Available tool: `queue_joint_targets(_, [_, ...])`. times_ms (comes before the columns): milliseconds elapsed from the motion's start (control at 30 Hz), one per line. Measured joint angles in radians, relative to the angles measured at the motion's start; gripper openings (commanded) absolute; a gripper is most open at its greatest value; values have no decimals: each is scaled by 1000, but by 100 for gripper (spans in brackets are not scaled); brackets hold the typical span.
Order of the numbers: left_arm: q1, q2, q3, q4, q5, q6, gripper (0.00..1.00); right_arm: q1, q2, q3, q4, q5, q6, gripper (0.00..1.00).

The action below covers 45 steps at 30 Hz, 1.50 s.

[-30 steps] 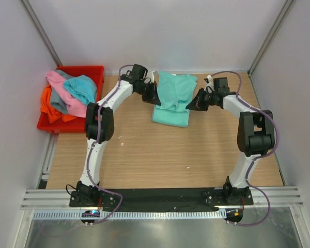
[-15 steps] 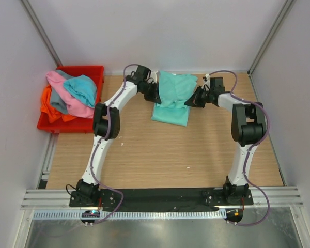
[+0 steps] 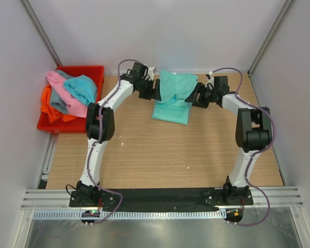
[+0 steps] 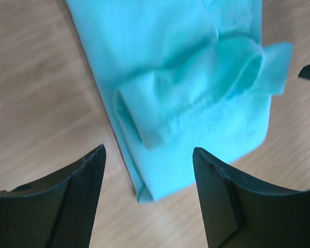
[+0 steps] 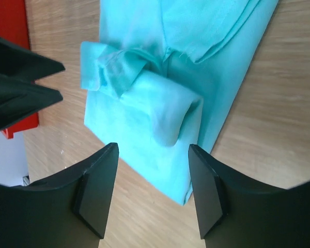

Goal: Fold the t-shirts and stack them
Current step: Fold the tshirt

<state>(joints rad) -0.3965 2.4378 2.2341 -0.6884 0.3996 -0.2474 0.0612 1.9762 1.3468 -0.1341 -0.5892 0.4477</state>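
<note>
The mint green t-shirt [image 3: 173, 98] lies folded into a narrow strip at the far middle of the table, with a loose rolled fold across it [image 4: 191, 98] [image 5: 155, 103]. My left gripper [image 3: 156, 91] hovers at its left edge, open and empty [image 4: 149, 170]. At its right edge hangs my right gripper [image 3: 195, 95], likewise open with nothing between its fingers [image 5: 152, 173]. The other t-shirts, pink [image 3: 67, 95], turquoise blue [image 3: 82, 88], orange [image 3: 49, 108] and grey [image 3: 59, 103], are heaped at the far left.
A red plastic bin [image 3: 93, 72] at the far left corner holds the heap of shirts. Grey walls close the table at the back and both sides. Bare wood lies between the shirt and the arm bases.
Both grippers, shut on the mint green shirt's edges a second ago, have opened and let it go. The shirt's upper part now lies dropped in a loose fold.
</note>
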Motion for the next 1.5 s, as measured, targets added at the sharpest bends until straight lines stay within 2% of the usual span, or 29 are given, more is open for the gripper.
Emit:
queue_joint_targets(100, [1,-153,-185,8,-1,-10,71,-3,-87,-24,-55,-1,-34,63])
queue_joint_targets(200, [1,-259,-286,10,26,-24,69,-6,-143,-27,-108,-27,-63,62])
queue_joint_targets(400, [3,-261,-376,14,109,-52,69,-5,-95,-59,-184,-95,-84,61])
queue_joint_targets(567, [11,-172,-391,8,136,-64,69,-5,3,-81,-235,-124,-84,61])
queue_joint_targets(1100, [32,-88,-340,9,237,-111,69,-8,62,-88,-254,-201,-79,59])
queue_joint_targets(1500, [40,-79,-347,27,261,-116,59,-12,108,-73,-240,-282,-53,56])
